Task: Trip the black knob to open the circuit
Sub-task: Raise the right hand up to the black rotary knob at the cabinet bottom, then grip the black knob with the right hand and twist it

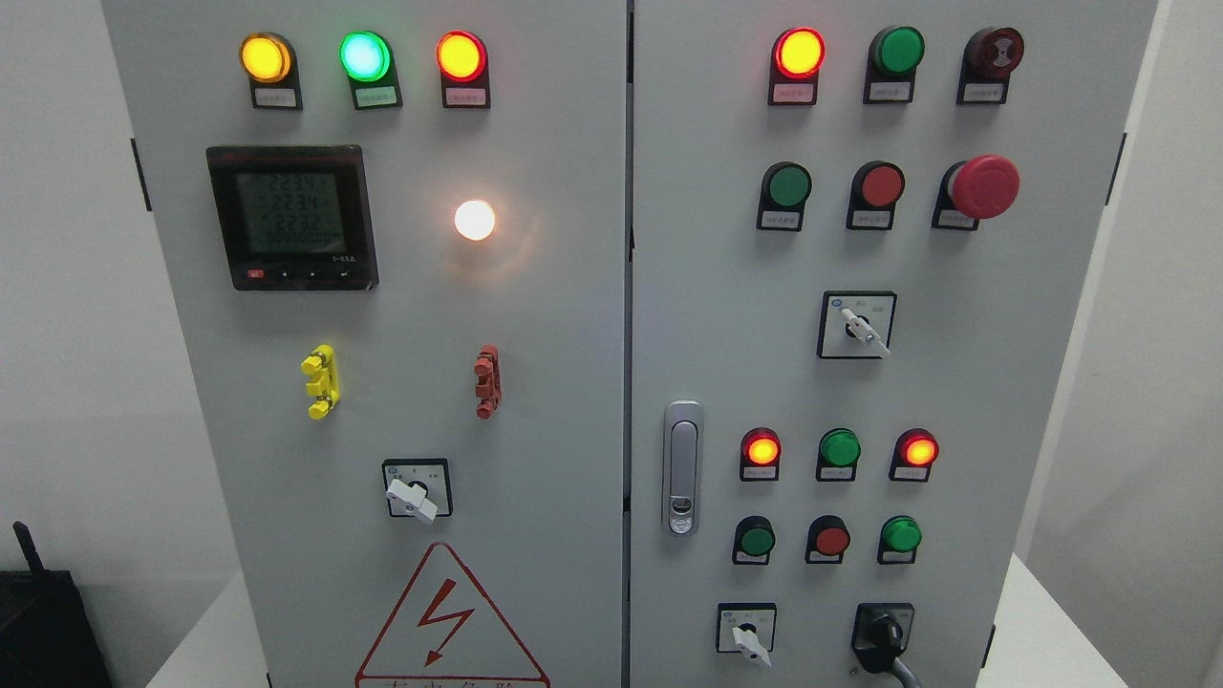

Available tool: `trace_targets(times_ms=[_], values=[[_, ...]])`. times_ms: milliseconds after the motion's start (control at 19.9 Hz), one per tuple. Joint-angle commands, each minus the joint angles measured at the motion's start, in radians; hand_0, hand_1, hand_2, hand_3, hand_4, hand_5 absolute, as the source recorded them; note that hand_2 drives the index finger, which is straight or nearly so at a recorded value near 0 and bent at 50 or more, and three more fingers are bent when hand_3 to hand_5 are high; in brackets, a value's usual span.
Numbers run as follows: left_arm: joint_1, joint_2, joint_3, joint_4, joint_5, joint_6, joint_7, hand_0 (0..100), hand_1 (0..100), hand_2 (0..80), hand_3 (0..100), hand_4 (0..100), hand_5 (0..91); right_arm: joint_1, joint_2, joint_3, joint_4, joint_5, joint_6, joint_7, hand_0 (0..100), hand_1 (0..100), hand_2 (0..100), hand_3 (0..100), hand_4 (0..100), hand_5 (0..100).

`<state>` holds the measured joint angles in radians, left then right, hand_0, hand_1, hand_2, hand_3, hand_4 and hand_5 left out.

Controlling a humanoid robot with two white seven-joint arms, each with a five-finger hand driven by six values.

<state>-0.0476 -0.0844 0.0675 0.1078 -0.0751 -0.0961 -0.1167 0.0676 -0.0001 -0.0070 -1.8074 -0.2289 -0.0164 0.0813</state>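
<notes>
The black knob sits on a black plate at the lower right of the grey electrical cabinet, on its right door. Its grey cable points down and to the right, running off the bottom edge. No robot hand or arm shows in the head view.
White selector switches sit nearby, mid right door and on the left door. A red mushroom stop button, lit lamps, push buttons, a door handle and a digital meter cover the panel. A black object stands at lower left.
</notes>
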Motion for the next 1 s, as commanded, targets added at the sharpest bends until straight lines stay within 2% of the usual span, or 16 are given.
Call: trace_targets(times_ms=[0, 953], values=[[0.0, 0.0, 0.0, -0.025, 0.0, -0.001, 0.0, 12, 39, 0.0, 0, 0, 0.0, 0.001, -0.018, -0.013, -0.018, 0.003, -0.004, 0.005, 0, 0, 4, 100, 99, 96], [0.0, 0.0, 0.0, -0.025, 0.0, -0.001, 0.0, 12, 39, 0.0, 0, 0, 0.0, 0.015, -0.006, 0.024, -0.027, 0.003, -0.007, 0.011, 0, 0, 4, 100, 99, 96]])
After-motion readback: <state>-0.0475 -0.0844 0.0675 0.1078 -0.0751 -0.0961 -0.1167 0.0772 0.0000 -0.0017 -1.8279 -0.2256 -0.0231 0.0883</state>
